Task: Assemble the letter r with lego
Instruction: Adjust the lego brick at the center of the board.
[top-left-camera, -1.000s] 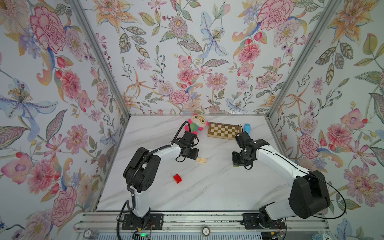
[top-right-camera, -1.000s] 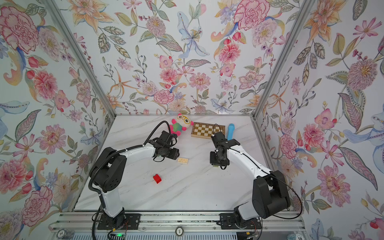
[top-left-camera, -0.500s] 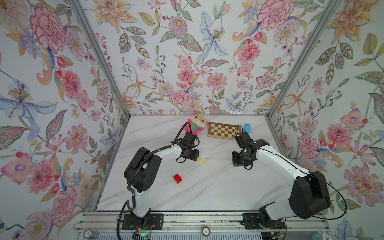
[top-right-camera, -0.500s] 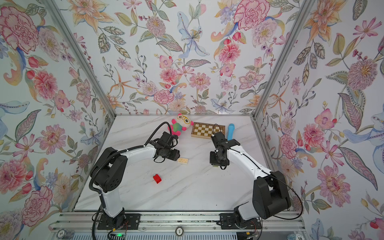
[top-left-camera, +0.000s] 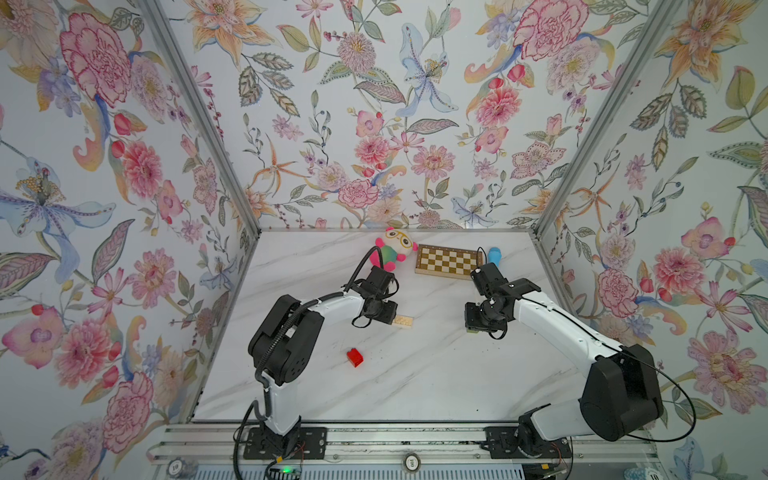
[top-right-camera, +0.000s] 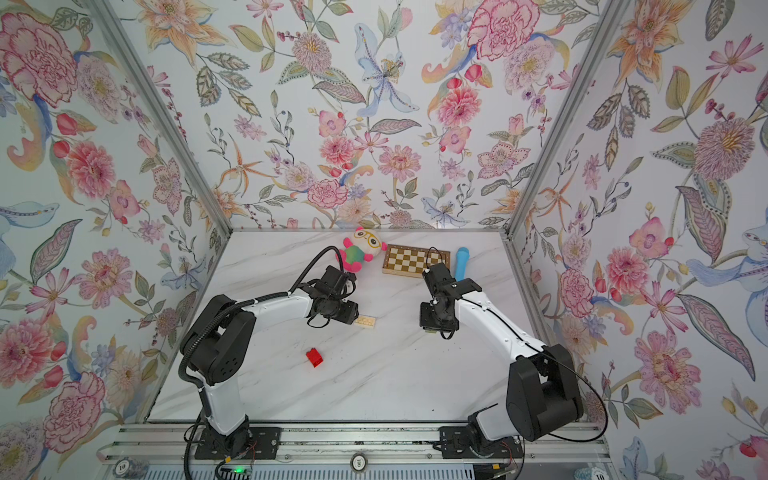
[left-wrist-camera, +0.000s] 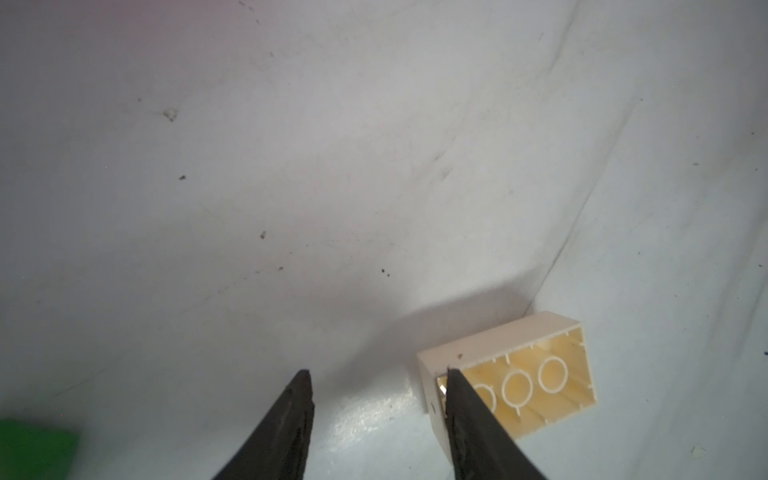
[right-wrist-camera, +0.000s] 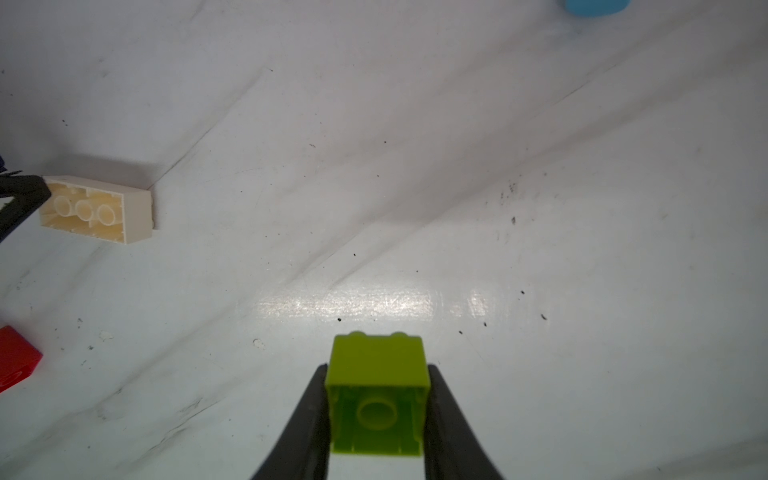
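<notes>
The left claw (left-wrist-camera: 378, 371) hangs released, its gap empty. The cream brick (left-wrist-camera: 519, 374) lies upside down on the table (left-wrist-camera: 291, 166) just outside one finger (left-wrist-camera: 465, 415), long axis running roughly toward the right claw (right-wrist-camera: 377, 365), clenched on the lime green cube (right-wrist-camera: 378, 399).

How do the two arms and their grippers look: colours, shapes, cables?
Both arms have white links and black joints: left arm, right arm. A black cable loops over each wrist. The left gripper and right gripper have thin, black, tapered fingers.

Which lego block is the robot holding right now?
The lime green cube, pinched by the right arm's fingers. The cream brick and red brick lie on the table.
</notes>
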